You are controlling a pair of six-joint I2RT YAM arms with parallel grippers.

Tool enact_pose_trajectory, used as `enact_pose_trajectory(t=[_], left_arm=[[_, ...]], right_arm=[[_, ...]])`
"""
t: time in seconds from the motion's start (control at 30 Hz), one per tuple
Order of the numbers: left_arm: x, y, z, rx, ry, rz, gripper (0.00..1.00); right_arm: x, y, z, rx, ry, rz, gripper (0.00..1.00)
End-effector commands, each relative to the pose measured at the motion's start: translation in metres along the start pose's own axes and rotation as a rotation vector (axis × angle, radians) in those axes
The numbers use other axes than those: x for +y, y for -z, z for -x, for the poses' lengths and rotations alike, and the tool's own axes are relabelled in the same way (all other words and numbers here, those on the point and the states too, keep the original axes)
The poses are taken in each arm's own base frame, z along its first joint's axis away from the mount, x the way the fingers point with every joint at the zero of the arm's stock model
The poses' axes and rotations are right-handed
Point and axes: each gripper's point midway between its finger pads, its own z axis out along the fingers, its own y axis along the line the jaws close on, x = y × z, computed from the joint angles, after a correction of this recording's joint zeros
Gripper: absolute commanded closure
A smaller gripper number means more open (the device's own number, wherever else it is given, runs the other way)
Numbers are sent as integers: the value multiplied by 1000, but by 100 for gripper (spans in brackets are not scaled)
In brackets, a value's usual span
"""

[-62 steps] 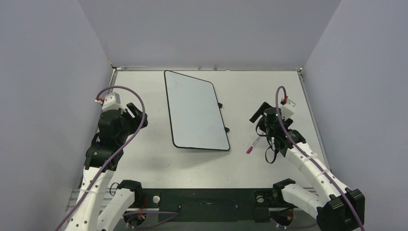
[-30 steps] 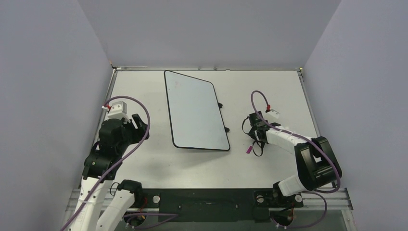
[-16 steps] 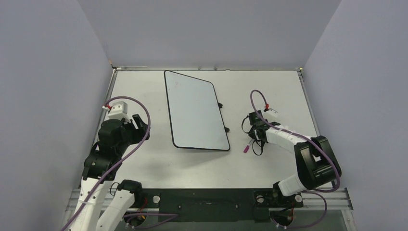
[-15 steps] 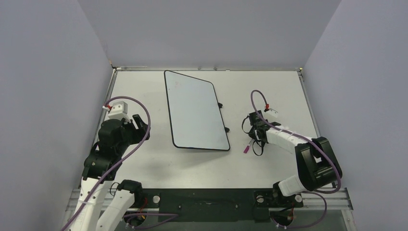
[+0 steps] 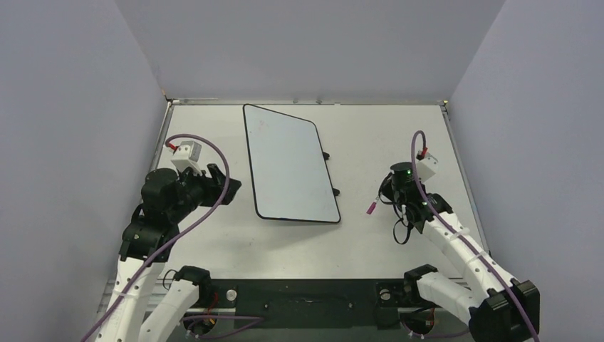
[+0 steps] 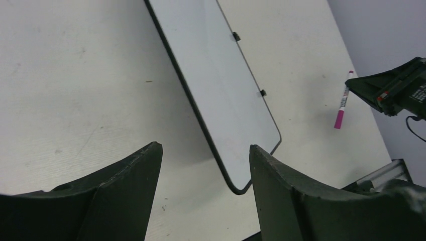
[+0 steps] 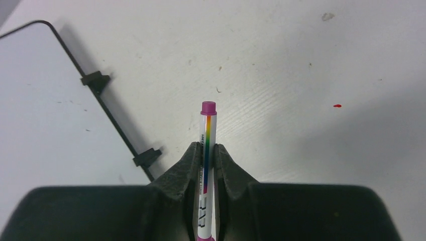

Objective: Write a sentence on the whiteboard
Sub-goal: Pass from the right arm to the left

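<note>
The whiteboard (image 5: 288, 162) lies tilted, its left edge raised, and slightly skewed on the table's middle, glossy white in a thin black frame. It also shows in the left wrist view (image 6: 211, 75) and the right wrist view (image 7: 45, 110). Its surface looks blank; the sentence is not in view. My right gripper (image 5: 385, 197) (image 7: 206, 146) hovers right of the board, shut on a white marker (image 7: 207, 130) with a rainbow stripe. The marker's pink cap (image 5: 371, 209) (image 6: 339, 119) points down and left. My left gripper (image 5: 226, 182) (image 6: 204, 146) hangs open and empty just left of the board's near left edge.
Two small black tabs (image 5: 325, 154) (image 5: 335, 191) stick out from the board's right edge. Grey walls close in the white table (image 5: 399, 128) on three sides. A tiny red speck (image 7: 337, 106) marks the table right of the marker.
The right gripper shut on the marker lying on the table and raised it, the arm drawing back up. The left gripper swung right, closer to the board's left edge.
</note>
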Motion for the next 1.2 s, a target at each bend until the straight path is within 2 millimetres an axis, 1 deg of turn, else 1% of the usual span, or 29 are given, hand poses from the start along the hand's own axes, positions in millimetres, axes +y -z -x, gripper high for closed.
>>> enact_pose_trajectory(t=[0.0,0.03,0.07,0.2,0.23,0.27,0.3,0.33,0.4,0.43,0.47,0.5,0.53,0.57,0.6,0.63,0.67,0.7,0.73,0.77,0.8,0.83,0.87,0.9,0.93,0.97,1.03,1.07,1.17], left_arm=[[-65,14,57,-128,-32,-262,39],[-72,11,63,-138,-24,-288,39],[-82,12,66,-136,-28,-327,38],[-118,8,82,-172,-25,-463,39],[-129,4,77,-154,-30,-499,39],[-138,3,81,-169,-39,-532,39],[-152,-3,74,-144,-49,-569,40],[-161,-4,76,-159,-64,-596,40],[-189,-16,60,-119,-99,-647,41],[-198,-17,59,-123,-110,-658,41],[-206,-27,56,-120,-125,-665,42],[-217,-26,53,-117,-135,-685,43],[-224,-34,46,-99,-142,-691,44],[-225,-38,51,-113,-128,-665,44],[-225,-46,50,-103,-116,-642,45],[-223,-51,53,-117,-96,-612,45],[-222,-56,51,-111,-91,-604,44],[-227,-56,54,-127,-82,-625,44],[-232,-59,47,-108,-84,-655,44],[-238,-60,48,-117,-77,-685,44],[-242,-65,36,-79,-84,-716,44],[-248,-65,36,-83,-83,-746,44],[-253,-69,22,-39,-92,-785,44],[-260,-67,23,-55,-90,-830,44],[-267,-70,9,-13,-99,-874,44],[-273,-68,9,-23,-99,-908,44],[-289,-76,-6,29,-124,-957,44],[-294,-77,-11,43,-135,-969,44],[-309,-89,-24,96,-153,-987,44]], right_arm=[[18,30,30,-76,-116,78,100],[22,37,36,-89,-151,105,100],[27,43,40,-94,-177,133,100],[45,65,59,-117,-282,218,100],[47,68,62,-119,-296,228,100],[53,74,67,-123,-322,255,100],[57,77,69,-121,-334,271,100],[62,81,75,-125,-357,288,100],[69,87,79,-122,-381,318,100],[72,88,80,-116,-386,329,100],[76,90,81,-114,-399,342,100],[78,91,81,-107,-400,353,100],[80,93,83,-109,-406,362,100],[82,93,83,-103,-405,367,100],[83,94,83,-102,-405,372,100],[84,96,83,-102,-407,377,100],[84,96,83,-100,-409,379,100],[84,98,83,-101,-411,385,100],[84,98,84,-102,-417,387,100],[84,99,84,-100,-417,390,100],[84,99,83,-99,-417,392,100],[85,101,84,-97,-419,397,100],[86,102,83,-94,-419,403,100],[87,104,85,-94,-421,410,100],[88,104,85,-91,-421,414,100],[91,106,85,-90,-420,424,100],[94,111,86,-88,-413,439,100],[94,112,86,-87,-412,442,100],[96,118,87,-93,-410,458,100]])
